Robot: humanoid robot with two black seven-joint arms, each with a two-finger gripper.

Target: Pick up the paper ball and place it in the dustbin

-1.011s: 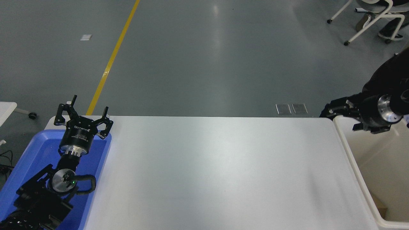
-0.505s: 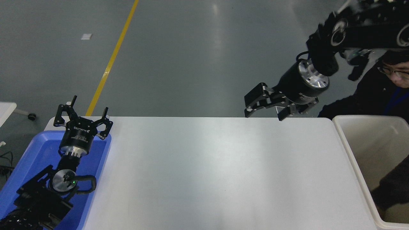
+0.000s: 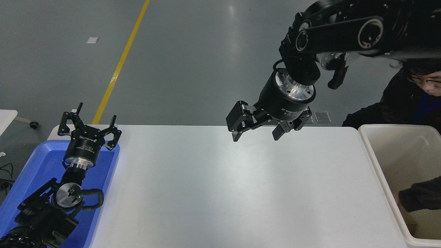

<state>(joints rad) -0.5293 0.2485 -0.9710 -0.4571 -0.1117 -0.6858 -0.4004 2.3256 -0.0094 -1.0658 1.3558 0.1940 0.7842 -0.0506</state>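
From the head view, my right gripper [image 3: 256,130] hangs above the far edge of the worktop [image 3: 220,186], at about 1 o'clock from the worktop's middle. Its fingers are spread wide and there is nothing between them. My left gripper [image 3: 89,126] is parked at 9 o'clock over the far end of the blue tray [image 3: 24,179], fingers apart and empty as well.

The paper ball is not in sight. I cannot find it on the worktop, in the tray or in either gripper. The dustbin [image 3: 379,165] stands at 3 o'clock against the worktop's right edge, an off-white tub with a thick rounded rim and deep smooth walls. A person's dark sleeve [image 3: 418,199] reaches down into it from the right side, and a small tan patch shows at the bottom near that sleeve. It could be paper, but it is too little for me to call.

My judgement: with both grippers empty and no ball lying out, either the drop is already made or there is nothing yet to pick. Until a ball sits on the worktop, I have no target for the right arm.

This is the only view I have.
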